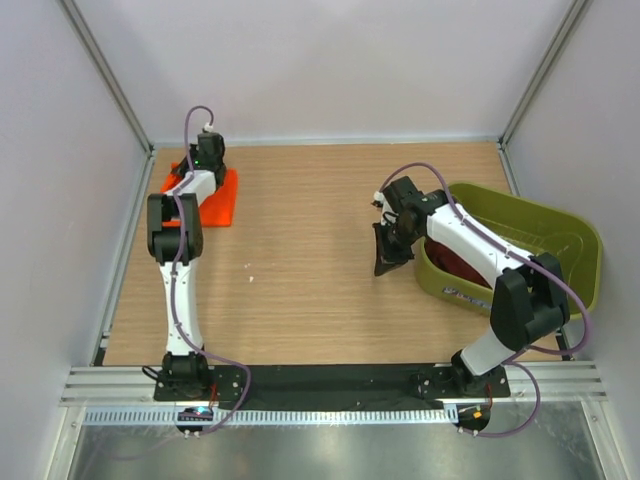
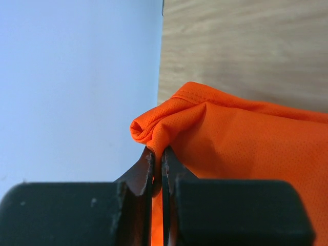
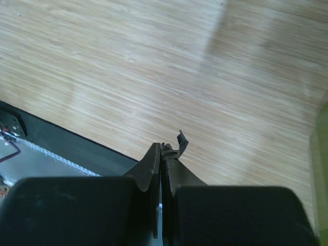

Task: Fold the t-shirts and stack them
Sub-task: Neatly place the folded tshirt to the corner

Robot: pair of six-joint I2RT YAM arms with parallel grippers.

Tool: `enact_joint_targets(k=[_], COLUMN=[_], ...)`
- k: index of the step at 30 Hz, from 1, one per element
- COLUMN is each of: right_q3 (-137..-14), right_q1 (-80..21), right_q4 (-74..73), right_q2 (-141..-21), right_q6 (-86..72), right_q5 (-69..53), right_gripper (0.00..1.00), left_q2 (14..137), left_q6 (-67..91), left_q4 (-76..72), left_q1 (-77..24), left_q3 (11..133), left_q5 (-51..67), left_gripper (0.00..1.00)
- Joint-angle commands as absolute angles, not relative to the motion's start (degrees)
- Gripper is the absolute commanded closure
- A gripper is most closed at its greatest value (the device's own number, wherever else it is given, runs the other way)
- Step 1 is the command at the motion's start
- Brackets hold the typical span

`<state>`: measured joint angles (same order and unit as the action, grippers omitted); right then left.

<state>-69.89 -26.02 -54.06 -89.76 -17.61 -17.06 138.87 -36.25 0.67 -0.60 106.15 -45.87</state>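
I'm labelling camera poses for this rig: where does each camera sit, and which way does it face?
Top external: above and behind the arm bases, looking down on the table; both whole arms show.
Left wrist: on the left arm, facing along the left gripper, shut on the orange t-shirt beside the side wall.
Right wrist: on the right arm, facing down at the table's near edge; the right gripper is shut with no t-shirt in it, a dark scrap at its fingertips.
Shared: top and left wrist both show the orange t-shirt.

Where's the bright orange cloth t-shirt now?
In the top view, the bright orange cloth t-shirt lies at the wooden table's far-left corner by the side wall, its edge pinched in the shut left gripper.
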Motion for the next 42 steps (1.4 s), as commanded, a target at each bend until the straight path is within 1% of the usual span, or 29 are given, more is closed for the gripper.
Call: enact_joint_targets(k=[1,5,8,10,12,19,23,35,38,39,41,42], right_q3=[-70.84,-70.58,-71.01,-71.1,-71.1,-72.33,-73.65,-75.94,-76.02,-75.94,-75.41,-75.41], right_q1=[-24.44,-23.29,-22.85,-22.76,-22.85,-22.59,-22.24,-21.36,-21.45,-21.45,-21.45,-21.36], right_q4=[-53.35,-51.95,-50.98,-49.84,-48.61,-45.79,-46.14,-46.67,-46.58,-46.76,-46.41,-46.41], right_q2=[-91.23,-93.34,-95.88,-97.29,-98.26,-101.77,-103.62,-105.64,-105.64,-105.47,-105.12,-104.94], right_q6=[-16.44,-16.61,-16.61,-16.7,-16.79,-16.79,-16.44,-16.35,-16.44,-16.7,-16.79,-16.96], right_q5=[-15.64,-16.26,-16.52,-16.61,-16.61,-16.61,-16.35,-16.35,-16.35,-16.52,-16.87,-17.05], right_gripper=[0.99,0.99,0.99,0.99,0.99,0.99,0.99,0.99,0.99,0.99,0.99,0.99], left_q2=[140.18,143.34,146.33,148.09,149.32,152.93,153.98,156.09,155.92,155.83,155.04,154.6], left_q6=[-37.09,-35.61,-31.91,-30.51,-29.71,-27.6,-24.35,-21.1,-20.22,-19.78,-19.16,-17.94], left_q4=[-6.4,-9.05,-7.74,-7.91,-8.08,-11.59,-12.39,-15.99,-16.87,-17.14,-17.49,-17.32], left_q1=[3.07,4.39,5.54,6.15,6.5,7.56,8.35,9.14,9.05,9.14,9.14,9.14], left_q3=[111.09,116.09,121.54,123.91,125.24,128.32,130.51,132.27,132.54,132.54,132.97,133.24], left_q5=[-42.99,-41.4,-38.33,-33.85,-29.39,-22.16,-23.2,-24.08,-25.83,-26.36,-28.2,-30.56], left_gripper=[1.0,1.0,1.0,1.0,1.0,1.0,1.0,1.0,1.0,0.86,0.51,0.19])
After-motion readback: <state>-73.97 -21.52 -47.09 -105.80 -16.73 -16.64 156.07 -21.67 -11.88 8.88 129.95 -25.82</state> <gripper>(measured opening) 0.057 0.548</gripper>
